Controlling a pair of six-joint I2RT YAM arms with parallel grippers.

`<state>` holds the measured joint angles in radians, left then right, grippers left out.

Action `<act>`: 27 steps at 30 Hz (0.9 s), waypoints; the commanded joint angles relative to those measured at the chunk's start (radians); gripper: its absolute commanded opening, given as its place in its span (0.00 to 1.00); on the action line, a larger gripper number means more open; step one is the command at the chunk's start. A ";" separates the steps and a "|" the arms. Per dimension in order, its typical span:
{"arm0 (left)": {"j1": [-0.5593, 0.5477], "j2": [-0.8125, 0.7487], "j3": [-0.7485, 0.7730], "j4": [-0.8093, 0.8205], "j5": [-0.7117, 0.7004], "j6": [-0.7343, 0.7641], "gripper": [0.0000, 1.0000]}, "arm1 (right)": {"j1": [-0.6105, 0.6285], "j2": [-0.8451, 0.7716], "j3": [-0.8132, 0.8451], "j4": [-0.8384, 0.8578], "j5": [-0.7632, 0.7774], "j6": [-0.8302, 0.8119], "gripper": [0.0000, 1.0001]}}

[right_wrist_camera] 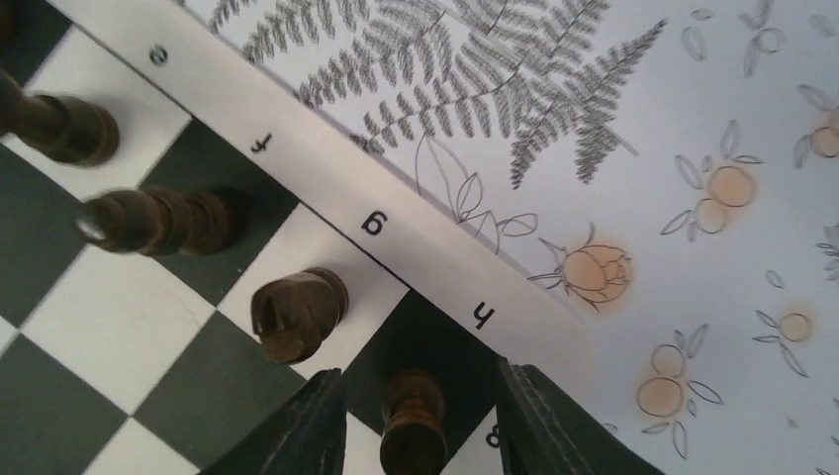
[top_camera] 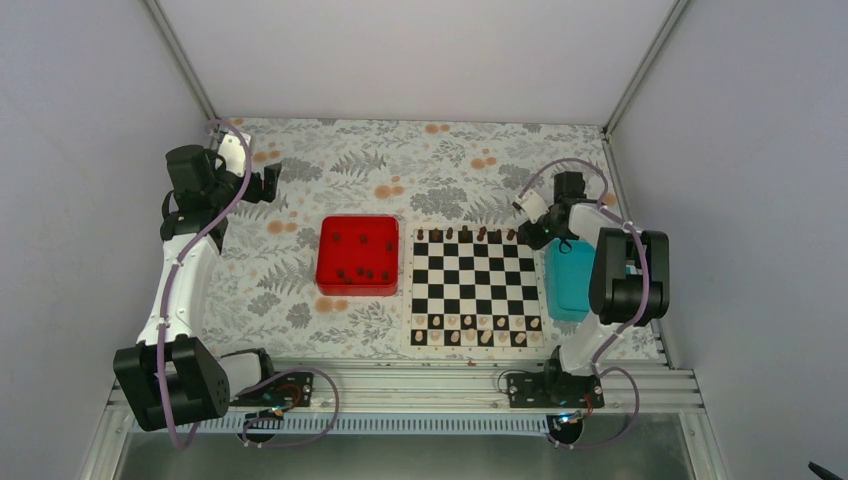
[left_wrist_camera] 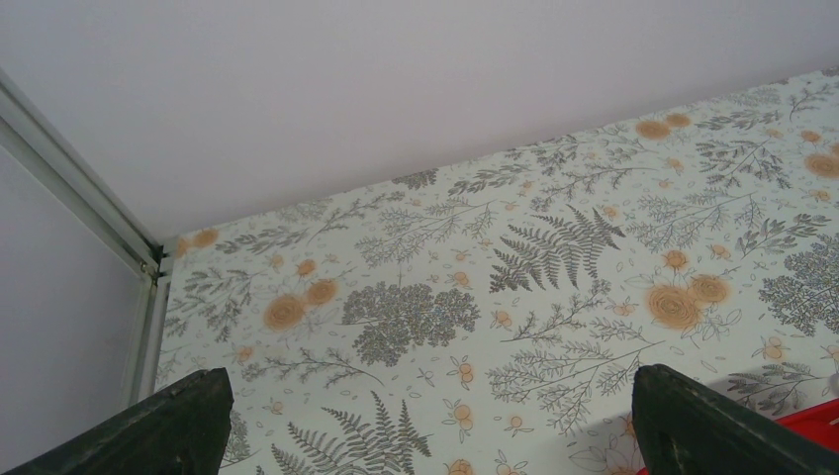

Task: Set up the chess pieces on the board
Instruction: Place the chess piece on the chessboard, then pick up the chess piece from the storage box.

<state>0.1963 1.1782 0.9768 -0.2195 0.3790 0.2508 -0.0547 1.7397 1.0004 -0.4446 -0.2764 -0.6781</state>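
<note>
The board (top_camera: 475, 285) lies in the middle of the table. Several dark chess pieces (top_camera: 465, 234) stand along its far row, and more lie in the red tray (top_camera: 357, 255). My right gripper (top_camera: 527, 235) is at the board's far right corner. In the right wrist view it (right_wrist_camera: 418, 376) is open around a dark piece (right_wrist_camera: 414, 426) that stands on the black corner square, with a gap on each side. A dark knight (right_wrist_camera: 297, 312) stands one square over. My left gripper (top_camera: 268, 183) is open and empty at the far left, its fingers (left_wrist_camera: 178, 426) wide apart over the tablecloth.
Pale tan pieces (top_camera: 478, 330) fill the board's near rows. A teal tray (top_camera: 568, 280) sits right of the board, under the right arm. The red tray's corner (left_wrist_camera: 821, 421) shows in the left wrist view. Walls close in the back and sides.
</note>
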 commanded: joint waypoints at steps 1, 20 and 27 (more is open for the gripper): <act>0.006 0.002 0.005 -0.001 0.023 0.005 1.00 | -0.007 -0.107 0.075 -0.055 -0.030 0.002 0.43; 0.006 -0.004 0.009 -0.006 0.034 0.005 1.00 | 0.755 0.101 0.875 -0.418 0.015 0.040 0.55; 0.006 -0.004 0.006 -0.007 0.036 0.007 1.00 | 0.910 0.334 0.930 -0.232 0.048 0.057 0.56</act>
<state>0.1963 1.1782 0.9768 -0.2203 0.3969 0.2504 0.8032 1.9873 1.9076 -0.7513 -0.2577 -0.6468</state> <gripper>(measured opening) 0.999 0.556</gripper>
